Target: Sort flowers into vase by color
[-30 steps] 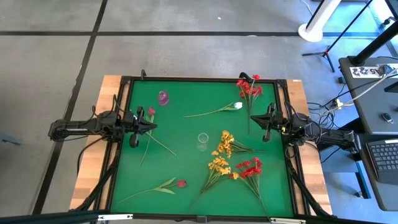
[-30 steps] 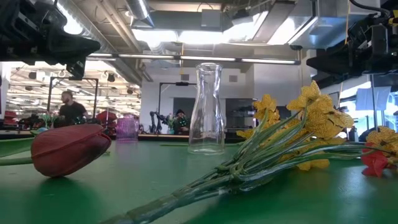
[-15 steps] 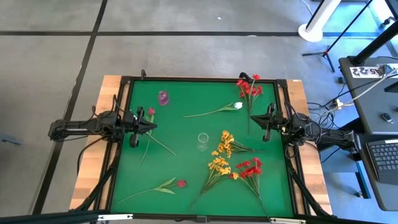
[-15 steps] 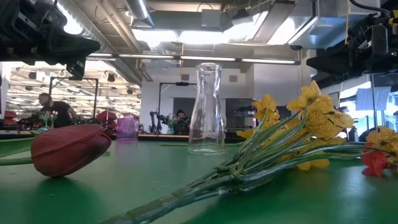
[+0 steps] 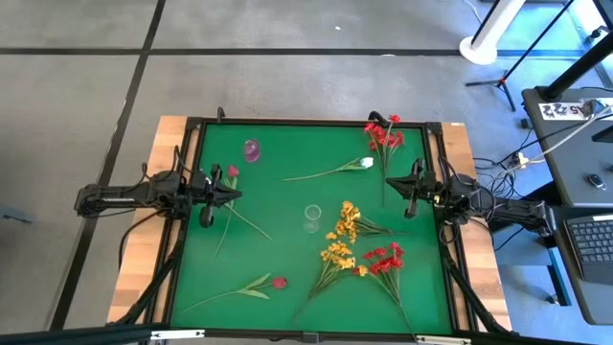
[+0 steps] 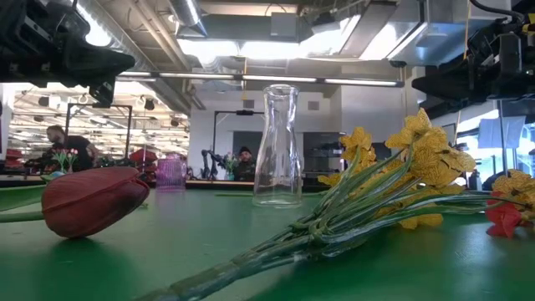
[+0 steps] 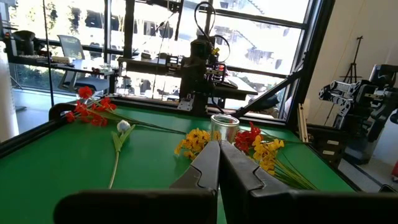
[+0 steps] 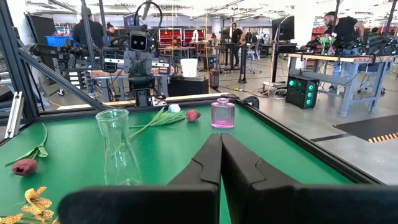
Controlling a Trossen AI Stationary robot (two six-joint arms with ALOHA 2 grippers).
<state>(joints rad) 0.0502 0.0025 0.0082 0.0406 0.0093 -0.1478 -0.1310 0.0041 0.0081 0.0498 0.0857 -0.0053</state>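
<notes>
I have both arms parked at the table edges, the left gripper point(image 5: 233, 195) at nine o'clock and the right gripper point(image 5: 390, 179) at three o'clock, and on each the fingers are pressed together with nothing between them. Nothing is sorted yet: the clear vase point(image 5: 311, 217) stands empty near the middle of the green mat point(image 5: 287, 259), and the small pink vase point(image 5: 251, 149) stands empty toward eleven o'clock. The flowers all lie flat: a red cluster point(image 5: 385, 137) at one o'clock, a white bloom point(image 5: 366, 163) just inside it, yellow clusters point(image 5: 342, 233) just beside the clear vase at about four o'clock, a second red cluster point(image 5: 386, 258) at five o'clock, one dark pink bud point(image 5: 279, 283) at seven o'clock and another bud point(image 5: 232, 172) just by my left gripper. I judge the first pick is the step in hand. To do it well I would open the left fingers wide, come down over that near bud's thin stem point(image 5: 224, 222) partway along, close gently so it does not slip or kink, and lift it upright before lowering it stem-first into a narrow neck.
</notes>
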